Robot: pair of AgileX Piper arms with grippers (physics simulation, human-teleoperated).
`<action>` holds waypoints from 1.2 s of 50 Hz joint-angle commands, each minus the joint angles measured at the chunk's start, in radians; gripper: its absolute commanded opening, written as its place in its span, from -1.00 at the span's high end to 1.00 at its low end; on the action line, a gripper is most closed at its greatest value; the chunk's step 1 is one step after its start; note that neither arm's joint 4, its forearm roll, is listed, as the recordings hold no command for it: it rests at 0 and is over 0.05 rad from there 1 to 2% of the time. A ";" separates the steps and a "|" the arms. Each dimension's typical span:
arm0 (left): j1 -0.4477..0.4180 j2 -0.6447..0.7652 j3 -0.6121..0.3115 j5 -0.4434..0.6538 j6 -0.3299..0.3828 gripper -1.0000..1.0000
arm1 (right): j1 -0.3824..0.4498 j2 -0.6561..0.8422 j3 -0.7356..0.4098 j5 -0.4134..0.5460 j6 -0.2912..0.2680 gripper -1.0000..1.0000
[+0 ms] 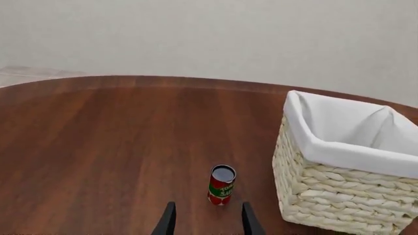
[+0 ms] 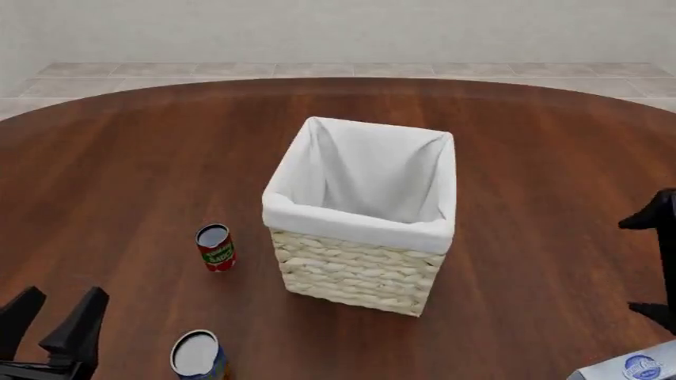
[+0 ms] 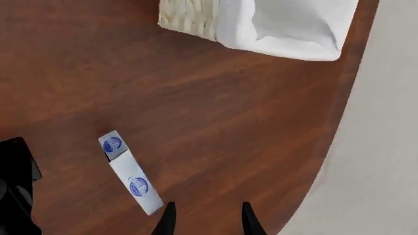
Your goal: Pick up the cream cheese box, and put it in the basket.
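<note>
The cream cheese box (image 2: 634, 367), a pale grey-blue carton with dark blue ovals, lies on the table at the front right corner of the front view. In the right wrist view the cream cheese box (image 3: 130, 175) lies just beside my right gripper (image 3: 207, 220), not between its fingers. My right gripper (image 2: 648, 265) is open and empty, hovering above the box. The basket (image 2: 354, 271), woven wicker with a white liner, stands mid-table. My left gripper (image 2: 53, 321) is open and empty at the front left, far from the box.
A red-labelled can (image 2: 215, 247) stands left of the basket, straight ahead of the left gripper (image 1: 207, 223) as the red-labelled can (image 1: 222, 184) in its wrist view. A blue-labelled can (image 2: 198, 355) stands near the front edge. The basket (image 1: 326, 196) is beside the red can.
</note>
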 commanded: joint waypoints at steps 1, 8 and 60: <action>0.001 0.000 0.000 0.004 0.001 -1.00 | -0.137 -0.013 0.128 0.009 -0.298 -1.00; -0.001 0.000 0.000 0.003 0.005 -1.00 | -0.151 -0.025 0.187 0.009 -0.344 -1.00; 0.003 0.000 0.000 0.008 0.015 -1.00 | -0.235 -0.064 0.366 0.008 -0.386 -1.00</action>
